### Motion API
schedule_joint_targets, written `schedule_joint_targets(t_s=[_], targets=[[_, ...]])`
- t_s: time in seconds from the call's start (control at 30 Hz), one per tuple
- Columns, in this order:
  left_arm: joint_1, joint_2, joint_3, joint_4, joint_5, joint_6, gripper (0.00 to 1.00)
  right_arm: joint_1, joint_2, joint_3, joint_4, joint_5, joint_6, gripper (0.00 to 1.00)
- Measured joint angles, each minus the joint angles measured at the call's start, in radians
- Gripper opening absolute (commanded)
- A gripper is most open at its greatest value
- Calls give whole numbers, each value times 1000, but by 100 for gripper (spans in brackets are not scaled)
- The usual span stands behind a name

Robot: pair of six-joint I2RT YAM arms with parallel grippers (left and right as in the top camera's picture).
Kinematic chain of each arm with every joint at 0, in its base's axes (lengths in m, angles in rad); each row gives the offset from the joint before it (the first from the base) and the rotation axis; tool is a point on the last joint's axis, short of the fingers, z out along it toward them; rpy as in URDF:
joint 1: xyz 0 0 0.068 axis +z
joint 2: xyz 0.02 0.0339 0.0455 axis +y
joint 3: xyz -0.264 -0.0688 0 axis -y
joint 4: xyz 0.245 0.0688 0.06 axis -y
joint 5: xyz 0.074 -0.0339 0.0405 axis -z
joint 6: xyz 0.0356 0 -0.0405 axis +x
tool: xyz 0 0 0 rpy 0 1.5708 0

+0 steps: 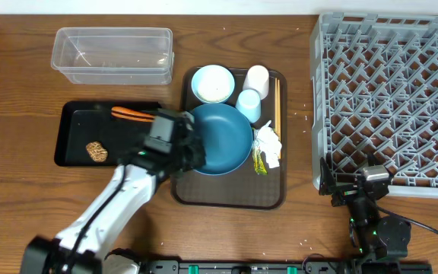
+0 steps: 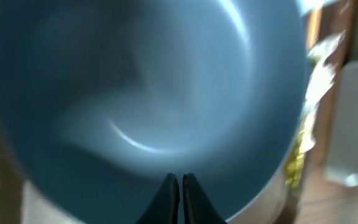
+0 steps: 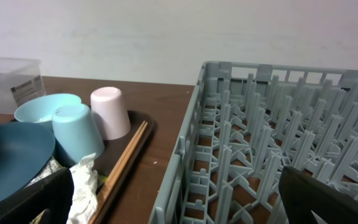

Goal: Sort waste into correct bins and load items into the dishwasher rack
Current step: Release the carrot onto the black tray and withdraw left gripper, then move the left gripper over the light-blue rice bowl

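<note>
The large dark blue dish [image 1: 223,137] lies on the brown serving tray [image 1: 230,194] and fills the left wrist view [image 2: 135,81]. My left gripper [image 1: 192,151] is shut and empty, its tips [image 2: 180,182] over the dish's near rim. On the same tray are the light blue bowl [image 1: 212,83], white cup [image 1: 257,78], light blue cup [image 1: 249,105], chopsticks [image 1: 276,103] and crumpled paper with yellow-green wrappers [image 1: 267,148]. The black tray [image 1: 78,129] holds the carrot [image 1: 131,114] and brown lump [image 1: 96,151]. My right gripper [image 1: 356,189] is open and empty at the rack's [image 1: 390,91] front-left corner.
The clear tub [image 1: 112,55] stands empty at the back left. A few white specks [image 1: 304,116] lie on the table between serving tray and rack. The right wrist view shows the rack wall [image 3: 191,143] just ahead, the chopsticks [image 3: 126,158] and the cups [image 3: 109,112] to the left.
</note>
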Motion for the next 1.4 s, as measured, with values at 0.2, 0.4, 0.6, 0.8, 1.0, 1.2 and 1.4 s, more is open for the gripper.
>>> schedule_joint_targets(t_s=[0.2, 0.4, 0.6, 0.8, 1.0, 1.2, 1.4], targets=[[-41, 54, 0, -36, -49, 17, 6, 0, 0, 0, 0, 0, 0, 99], [-41, 55, 0, -169, -84, 23, 6, 0, 0, 0, 0, 0, 0, 99], [-41, 55, 0, -216, -88, 23, 6, 0, 0, 0, 0, 0, 0, 99], [-45, 51, 0, -259, -6, 23, 6, 0, 0, 0, 0, 0, 0, 99], [-94, -1, 0, -343, 28, 23, 6, 0, 0, 0, 0, 0, 0, 99], [-161, -76, 0, -361, 41, 22, 6, 0, 0, 0, 0, 0, 0, 99], [-198, -132, 21, -362, 7, 23, 6, 0, 0, 0, 0, 0, 0, 99]])
